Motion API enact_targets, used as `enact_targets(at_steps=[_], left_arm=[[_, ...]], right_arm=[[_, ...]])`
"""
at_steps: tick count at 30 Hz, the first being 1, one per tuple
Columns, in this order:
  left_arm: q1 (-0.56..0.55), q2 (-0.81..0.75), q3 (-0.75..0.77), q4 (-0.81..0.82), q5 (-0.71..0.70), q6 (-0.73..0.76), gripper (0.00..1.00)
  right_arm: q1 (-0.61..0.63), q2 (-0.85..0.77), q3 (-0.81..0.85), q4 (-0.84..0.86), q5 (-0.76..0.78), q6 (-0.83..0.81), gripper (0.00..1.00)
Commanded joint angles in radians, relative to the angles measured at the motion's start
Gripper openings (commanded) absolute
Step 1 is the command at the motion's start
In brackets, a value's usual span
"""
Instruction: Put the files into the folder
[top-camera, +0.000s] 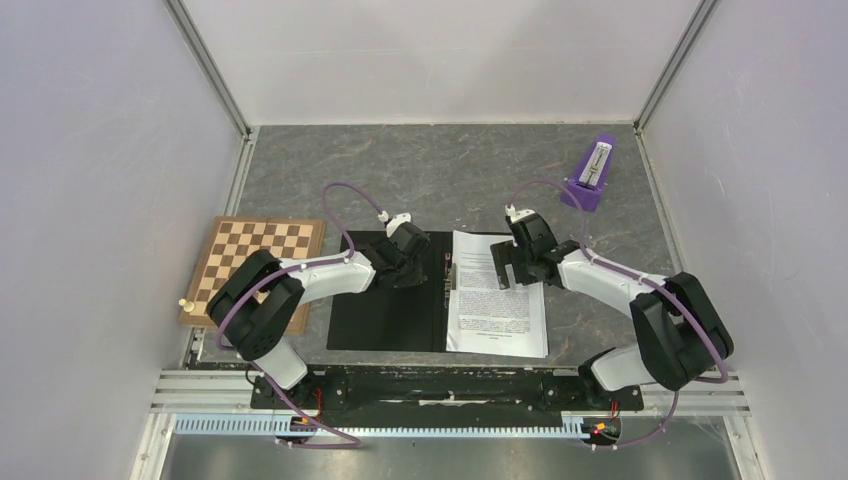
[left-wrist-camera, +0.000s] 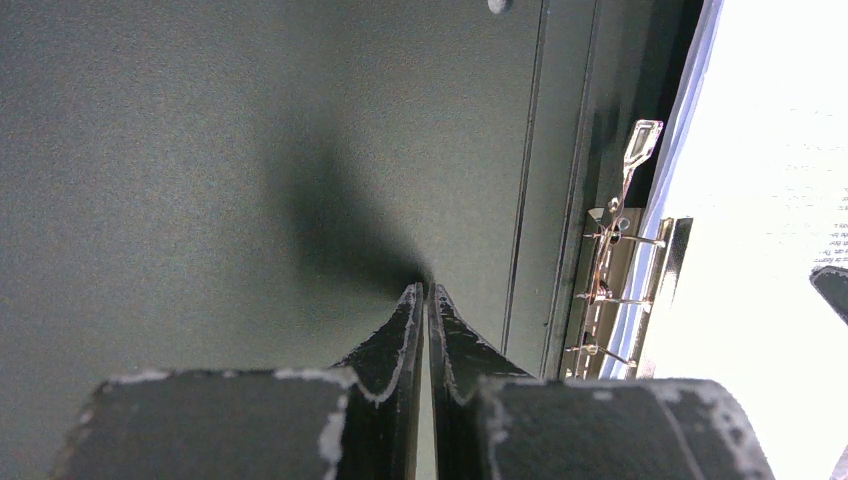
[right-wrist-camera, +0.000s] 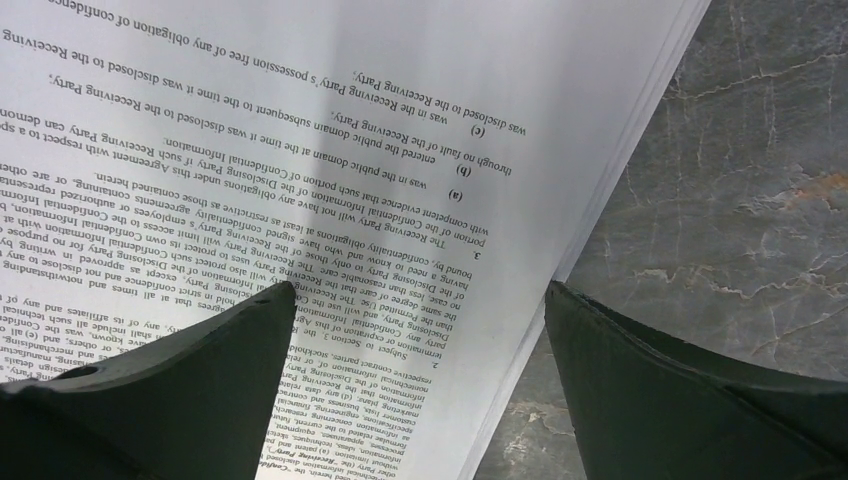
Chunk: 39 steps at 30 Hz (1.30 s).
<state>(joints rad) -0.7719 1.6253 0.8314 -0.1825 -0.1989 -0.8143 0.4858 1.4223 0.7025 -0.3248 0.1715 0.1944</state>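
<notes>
Several papers (top-camera: 497, 315) are lying in the folder (top-camera: 385, 320) beneath the gaping right gripper (right-wrist-camera: 420, 290). The left gripper (left-wrist-camera: 427, 290) is pinching nothing, fingers together.

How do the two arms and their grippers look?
Left arm and right arm: white links, bulky black joint housings, a looping purple cable each. The left gripper and right gripper have dark tapered fingers; the left's edges are worn whitish.

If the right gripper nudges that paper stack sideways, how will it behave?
The white printed paper sheets look thin, so they'd probably buckle rather than slide whole. Their fanned edges suggest loose sheets that may shear apart. Lifted by one edge, they'd likely droop.
</notes>
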Motion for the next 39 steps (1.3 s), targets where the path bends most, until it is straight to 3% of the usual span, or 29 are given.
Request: enact_targets(at_steps=[1, 10, 16, 23, 39], left_arm=[[-0.004, 0.011, 0.021, -0.005, 0.002, -0.005, 0.11], [-0.004, 0.015, 0.023, -0.007, 0.003, -0.002, 0.11], [-0.004, 0.016, 0.026, -0.007, 0.002, -0.003, 0.11], [-0.004, 0.015, 0.026, -0.01, 0.0, -0.003, 0.11], [-0.004, 0.028, 0.031, -0.009, 0.006, -0.003, 0.11]], right_arm=[[-0.009, 0.001, -0.01, 0.037, 0.013, 0.028, 0.98], [-0.09, -0.123, -0.086, 0.086, 0.013, 0.081, 0.98], [-0.104, -0.105, -0.118, 0.149, -0.129, 0.112, 0.98], [-0.098, -0.078, -0.115, 0.174, -0.162, 0.14, 0.98], [0.003, -0.037, -0.039, 0.117, 0.018, 0.135, 0.98]])
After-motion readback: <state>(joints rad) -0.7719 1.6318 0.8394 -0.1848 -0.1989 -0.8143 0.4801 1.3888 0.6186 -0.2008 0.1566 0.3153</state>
